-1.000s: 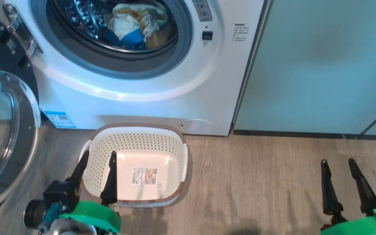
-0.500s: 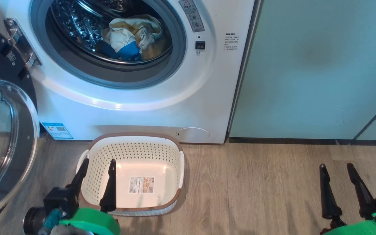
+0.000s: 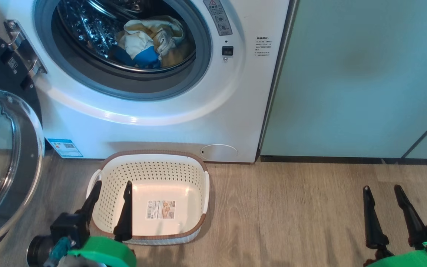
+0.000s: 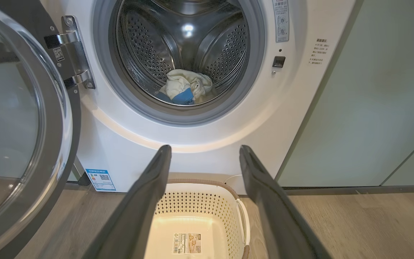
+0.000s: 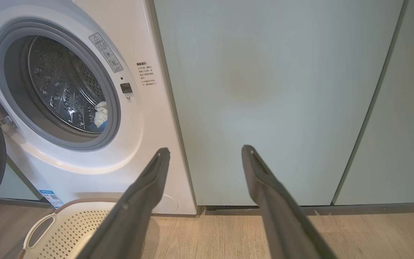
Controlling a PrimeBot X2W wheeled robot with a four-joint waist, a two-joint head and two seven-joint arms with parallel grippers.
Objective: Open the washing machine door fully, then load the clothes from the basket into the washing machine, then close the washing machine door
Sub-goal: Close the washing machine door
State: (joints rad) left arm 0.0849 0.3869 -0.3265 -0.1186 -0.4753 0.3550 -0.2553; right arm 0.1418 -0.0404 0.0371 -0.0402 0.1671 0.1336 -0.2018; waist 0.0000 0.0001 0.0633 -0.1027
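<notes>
Drum (image 4: 146, 54): shiny perforated metal. Door (image 3: 2, 159): glossy black rim, clear glass. Washer (image 3: 161, 126): smooth glossy white. Basket (image 3: 150, 172): perforated cream plastic. Clothes (image 3: 150, 37): crumpled soft cloth. Floor (image 3: 302, 215): matt wood grain. Cabinets (image 3: 365, 74): smooth, matt.

Laundry corner: washing machine (image 3: 169, 129), cabinets (image 3: 350, 81).

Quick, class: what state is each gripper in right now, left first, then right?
Left gripper: open, holding nothing.
Right gripper: open, holding nothing.

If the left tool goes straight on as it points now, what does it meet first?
Probably the lower white front of the washing machine; the left tool looks aimed over the basket, not into it. Depth is unclear.
</notes>
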